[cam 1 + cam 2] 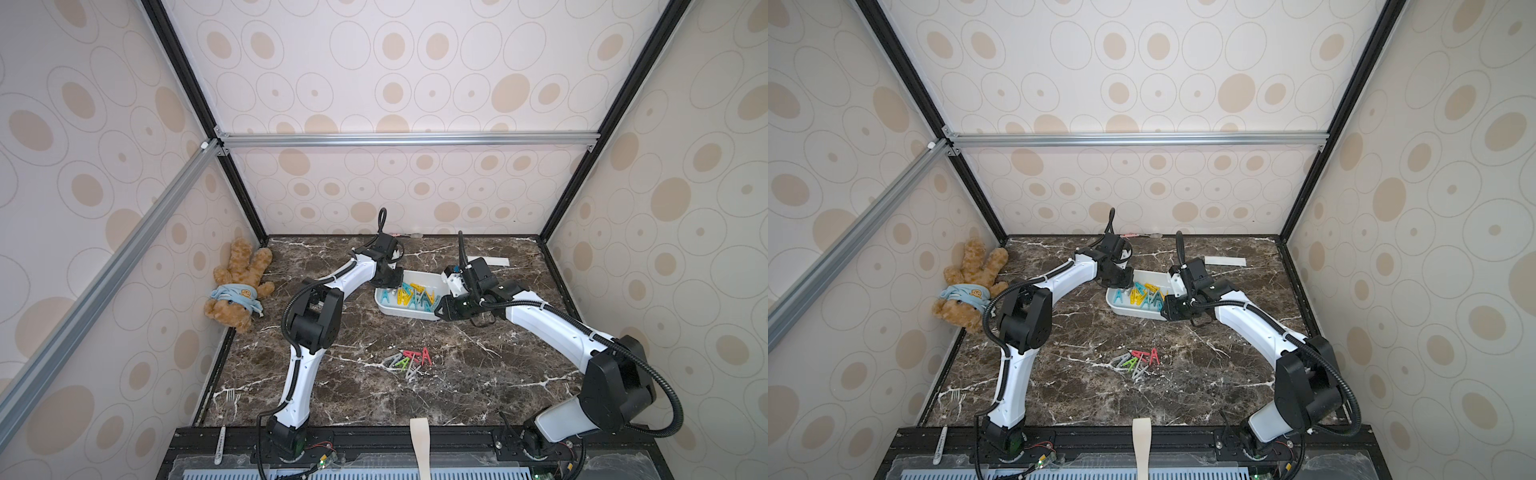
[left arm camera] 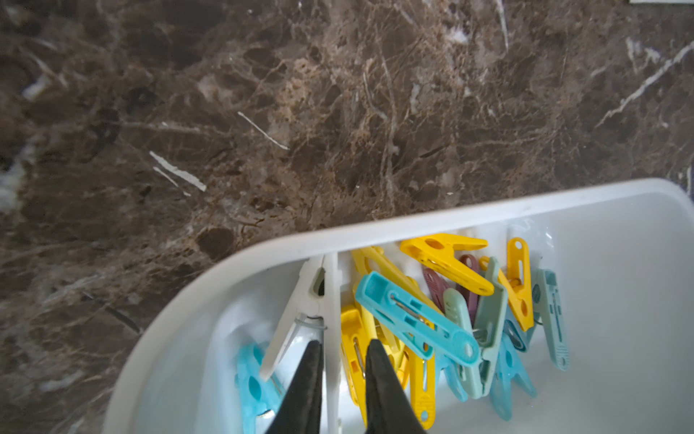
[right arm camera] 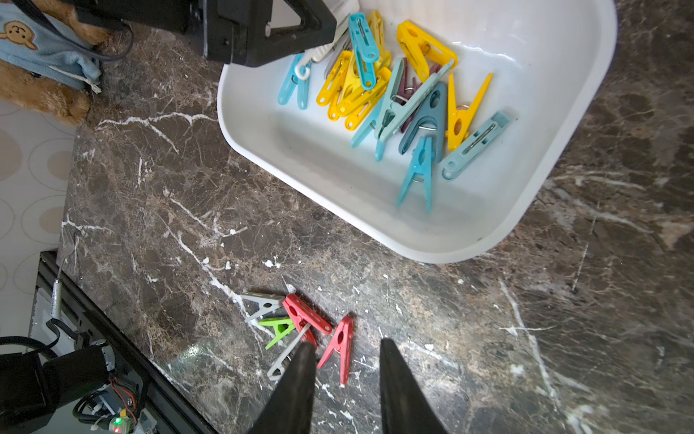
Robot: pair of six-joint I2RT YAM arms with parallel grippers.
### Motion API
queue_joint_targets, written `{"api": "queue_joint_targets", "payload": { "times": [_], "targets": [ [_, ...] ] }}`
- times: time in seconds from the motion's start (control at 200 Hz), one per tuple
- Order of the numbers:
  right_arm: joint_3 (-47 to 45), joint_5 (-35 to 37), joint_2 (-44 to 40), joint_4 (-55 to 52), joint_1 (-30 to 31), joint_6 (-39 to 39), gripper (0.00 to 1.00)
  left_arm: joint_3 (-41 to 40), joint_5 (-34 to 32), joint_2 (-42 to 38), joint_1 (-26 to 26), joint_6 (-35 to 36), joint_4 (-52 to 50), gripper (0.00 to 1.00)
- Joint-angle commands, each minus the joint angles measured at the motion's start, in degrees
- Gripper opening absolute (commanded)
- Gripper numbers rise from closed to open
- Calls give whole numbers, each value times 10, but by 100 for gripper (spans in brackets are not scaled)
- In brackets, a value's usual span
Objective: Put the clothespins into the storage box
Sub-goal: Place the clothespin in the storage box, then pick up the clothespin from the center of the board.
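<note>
The white storage box (image 1: 409,314) (image 1: 1138,312) stands at the back middle of the marble table. Several yellow, teal, grey and purple clothespins (image 1: 415,297) (image 3: 398,94) lie inside it. My left gripper (image 1: 392,286) (image 2: 343,349) reaches into the box's left end. It is open, and one leg of a white clothespin (image 2: 311,297) stands between its fingers with a gap on one side. Several red, green and grey clothespins (image 1: 409,359) (image 3: 300,323) lie loose on the table nearer the front. My right gripper (image 1: 438,309) (image 3: 345,347) hovers open and empty by the box's right front corner.
A brown teddy bear (image 1: 237,286) lies against the left wall. A fork (image 1: 230,401) rests near the front left edge. A white paper strip (image 1: 492,261) lies behind the box. A beige strip (image 1: 419,440) hangs over the front rail.
</note>
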Motion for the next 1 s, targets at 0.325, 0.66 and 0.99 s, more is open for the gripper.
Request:
{"api": "queue_joint_targets", "payload": {
  "times": [0.325,0.66,0.99],
  "targets": [
    [-18,2,-20,-11,0,3,32,-4,12,-58,4,-2,5,31],
    [-73,90,-58,-66,89,8,37,-149,13,-212,-1,-21,62,37],
    [-122,123,-25,-58,208,93,36,-361,23,-357,-2,-57,163,39]
  ]
}}
